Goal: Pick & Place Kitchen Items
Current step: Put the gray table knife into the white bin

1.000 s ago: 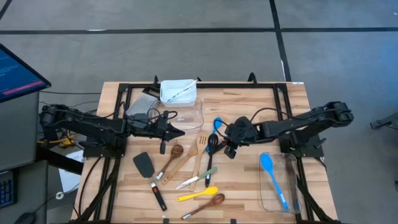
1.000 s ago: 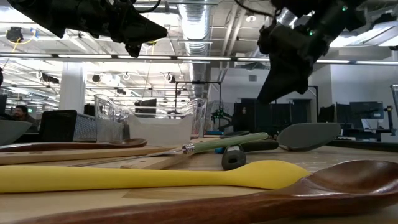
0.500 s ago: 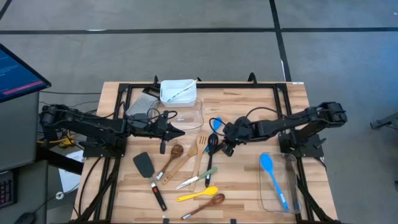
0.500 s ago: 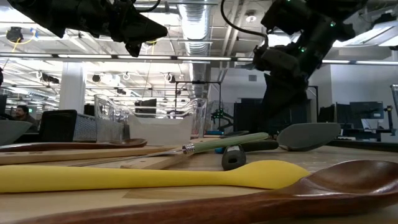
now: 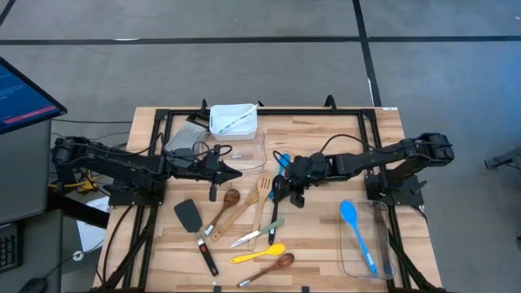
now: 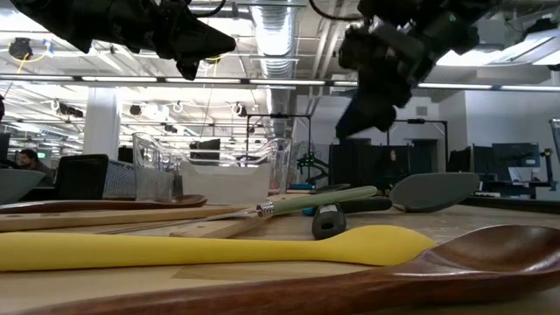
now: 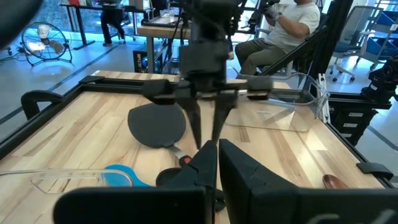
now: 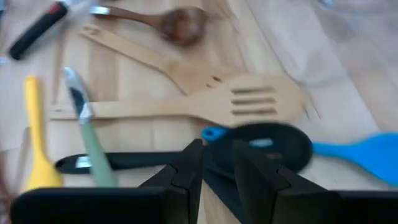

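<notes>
Several kitchen utensils lie flat on the wooden table (image 5: 326, 244): a black spoon (image 5: 275, 213) with its head (image 8: 277, 146) beside a blue spoon (image 5: 283, 160), a wooden slotted turner (image 5: 262, 194), a wooden spoon (image 5: 228, 201), a black spatula (image 5: 188, 215), a green-handled knife (image 5: 262, 233), a yellow spoon (image 5: 259, 254) and a dark wooden spoon (image 5: 273, 264). My right gripper (image 5: 290, 197) hovers open above the black spoon's head, its fingers pointing down (image 8: 219, 149). My left gripper (image 5: 238, 172) is shut and empty above the table at mid-left (image 7: 217, 144).
A clear tub (image 5: 383, 252) at the near right holds a blue spoon (image 5: 358, 234). Another clear tub (image 5: 244, 151), a white container (image 5: 234, 120) and a grater (image 5: 187, 135) stand at the far middle. A person (image 7: 292, 25) sits beyond the table.
My right gripper has gone toward the table's left edge, from beside the black spoon's head to over it. In the low view it dips first and then stands higher. No utensil has moved.
</notes>
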